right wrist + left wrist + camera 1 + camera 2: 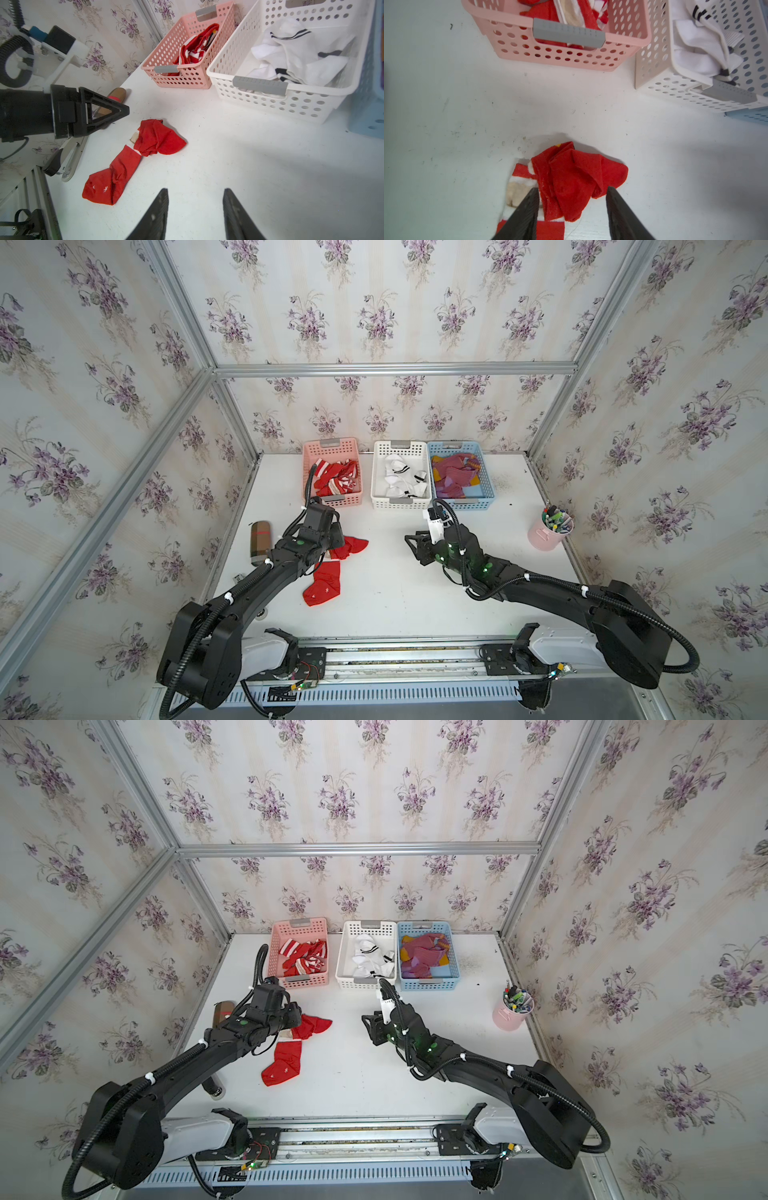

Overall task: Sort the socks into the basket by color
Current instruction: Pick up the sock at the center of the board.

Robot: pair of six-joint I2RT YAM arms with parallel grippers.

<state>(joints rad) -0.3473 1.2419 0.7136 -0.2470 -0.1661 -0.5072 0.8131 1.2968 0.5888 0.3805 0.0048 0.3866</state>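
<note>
Red socks on desk: two loose ones, left of centre, meeting end to end.
Crumpled sock (571,178): plain red and bunched in folds, the one nearer the baskets. White and cream trim shows at its edge.
Snowflake sock (112,176): red with small white flakes near the toe, lying flat, nearer the robot's base. Its cuff end meets the crumpled sock.
Left fingers (525,216): apart, with the tips on either side of the crumpled sock's near edge in the left wrist view, not clamped on it. I cannot tell whether the tips touch the fabric.
Right fingers (154,216): apart over bare desk right of centre, well apart from both loose socks, gripping nothing.
Pink basket (349,501): leftmost of three in a row at the back of the desk. It holds red socks (334,481), some white-striped.
White basket (382,502): in the middle, just beside the pink one. It holds white socks (401,479) with black bands.
Blue basket (484,472): rightmost, just beside the white one. It holds maroon socks (453,477) with mustard cuffs.
Desk (415,597): white and scuffed.
Case (259,541): brown plaid, at the desk's left edge beside the left arm.
Cup (548,535): pink, full of pens, at the right edge.
</note>
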